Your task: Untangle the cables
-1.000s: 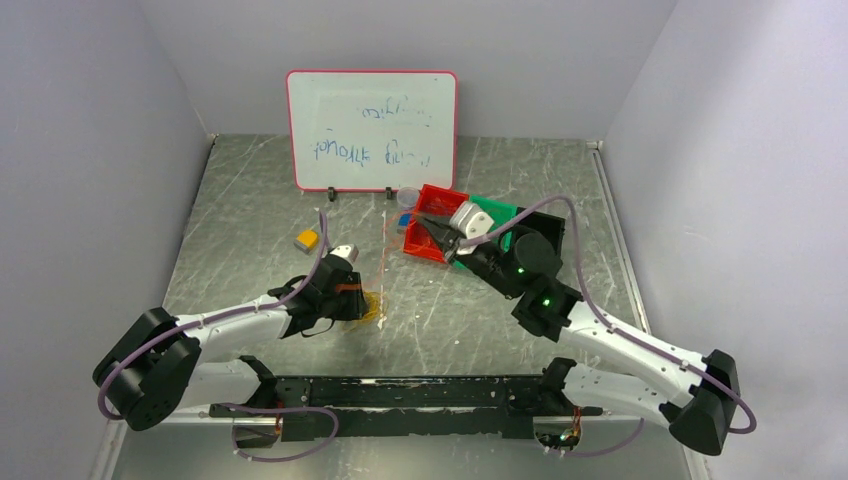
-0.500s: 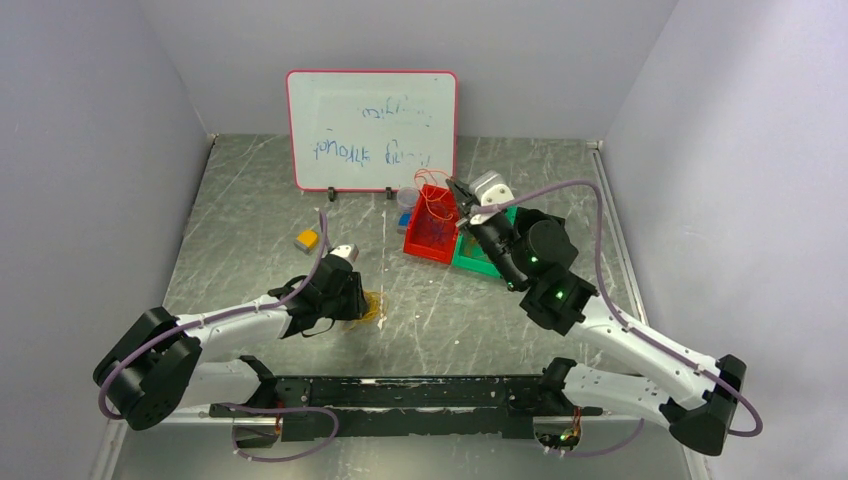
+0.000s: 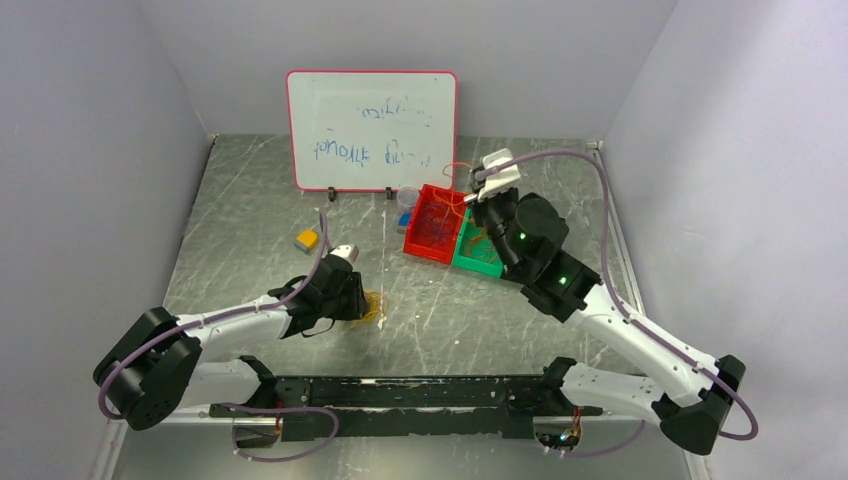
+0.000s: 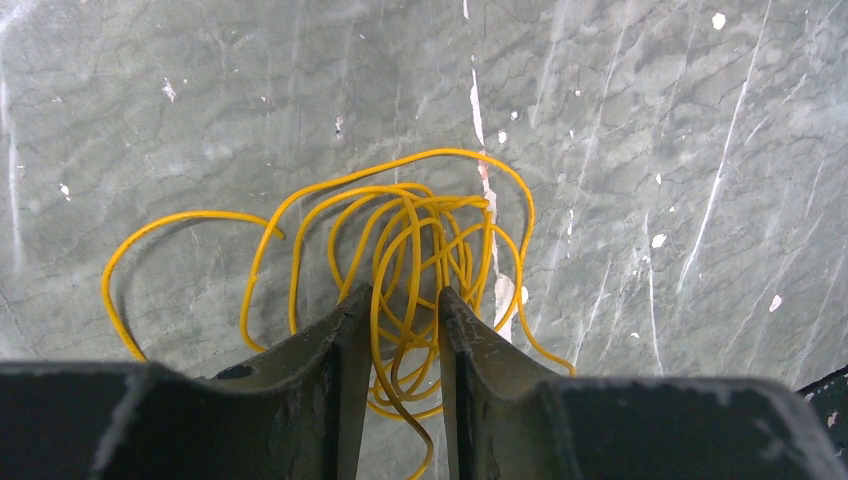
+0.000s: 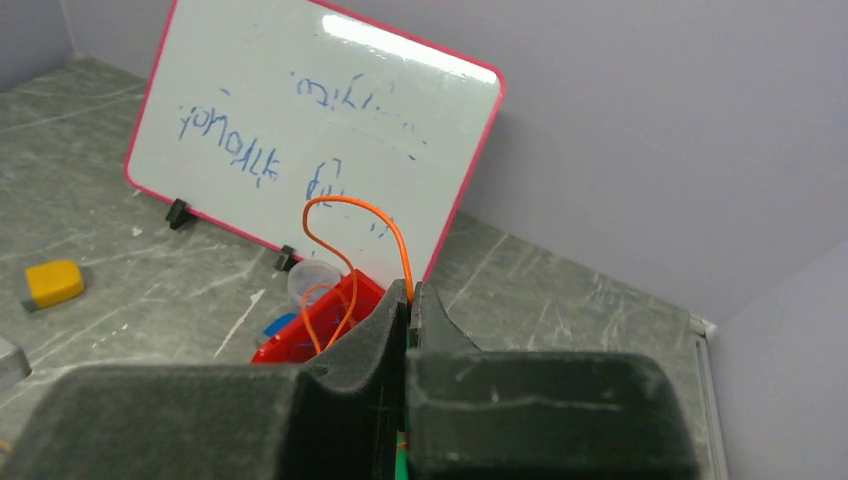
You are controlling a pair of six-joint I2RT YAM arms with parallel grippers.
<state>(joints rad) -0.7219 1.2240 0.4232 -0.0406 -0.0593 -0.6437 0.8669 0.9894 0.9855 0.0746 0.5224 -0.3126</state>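
Note:
A loopy tangle of yellow cables (image 4: pixel 420 215) lies on the grey table, small beside the left arm in the top view (image 3: pixel 373 306). My left gripper (image 4: pixel 403 292) is down on it, its jaws closed partway on a bundle of yellow strands between them. My right gripper (image 5: pixel 410 287) is raised behind the red bin (image 3: pixel 418 247) and is shut on a thin orange cable (image 5: pixel 350 205). That cable arcs up from the fingertips and drops back into the red bin (image 5: pixel 290 345). In the top view the right gripper (image 3: pixel 476 183) is by the bin's far right corner.
A green bin (image 3: pixel 480 262) sits against the red one. A whiteboard (image 3: pixel 372 128) leans at the back wall, with a clear cup (image 3: pixel 407 196) at its foot. A yellow block (image 3: pixel 307 239) lies left of centre. Lilac walls close in both sides.
My right gripper has risen and moved back and to the right from over the red bin, drawing the orange cable up with it. The left arm and yellow tangle stay put.

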